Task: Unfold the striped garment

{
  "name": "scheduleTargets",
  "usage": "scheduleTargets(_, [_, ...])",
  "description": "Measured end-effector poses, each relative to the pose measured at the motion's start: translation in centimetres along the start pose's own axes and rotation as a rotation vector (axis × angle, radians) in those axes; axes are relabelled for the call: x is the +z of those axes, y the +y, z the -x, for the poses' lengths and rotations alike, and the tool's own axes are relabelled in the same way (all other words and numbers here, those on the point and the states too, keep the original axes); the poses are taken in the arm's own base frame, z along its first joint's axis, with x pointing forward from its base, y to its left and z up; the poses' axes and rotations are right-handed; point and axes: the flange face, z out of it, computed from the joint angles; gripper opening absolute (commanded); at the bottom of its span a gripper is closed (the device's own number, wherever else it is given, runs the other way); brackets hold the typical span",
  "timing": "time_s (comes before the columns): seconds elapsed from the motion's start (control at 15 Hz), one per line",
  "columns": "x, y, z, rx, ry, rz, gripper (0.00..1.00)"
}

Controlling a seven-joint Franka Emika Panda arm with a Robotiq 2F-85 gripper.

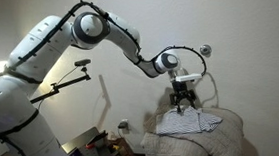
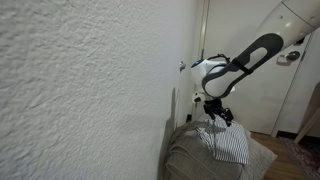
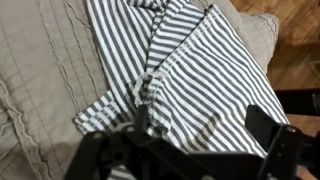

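The striped garment, white with dark thin stripes, lies folded and crumpled on top of a beige quilted mound. It shows in both exterior views. My gripper hangs open just above the garment, with striped cloth below the gap and nothing held. One dark finger stands over the garment's right part, and the other is near a bunched fold at the left. In the exterior views the gripper points down close over the cloth.
The beige mound stands against a white wall. Wooden floor shows beyond the mound's right side. A camera stand and clutter are beside the arm's base. A door is behind the arm.
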Motion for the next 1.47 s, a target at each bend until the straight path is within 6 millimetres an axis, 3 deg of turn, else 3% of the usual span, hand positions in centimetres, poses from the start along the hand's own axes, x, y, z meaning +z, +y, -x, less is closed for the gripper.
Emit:
scheduleTargets(0.13, [-0.3, -0.3, 0.0, -0.001, -0.005, 0.0, 0.8])
scheduleTargets(0.27, [-0.5, -0.6, 0.1, 0.008, -0.015, 0.002, 0.55])
scheduleTargets(0.4, [-0.7, -0.8, 0.2, 0.017, -0.032, 0.008, 0.46])
scheduleTargets(0.73, [-0.9, -1.1, 0.5, 0.035, -0.076, 0.023, 0.05])
scheduleTargets(0.8, [-1.0, -1.1, 0.5, 0.039, -0.085, 0.026, 0.01])
scheduleTargets(1.47, [-1.9, -1.1, 0.5, 0.028, -0.12, 0.051, 0.01])
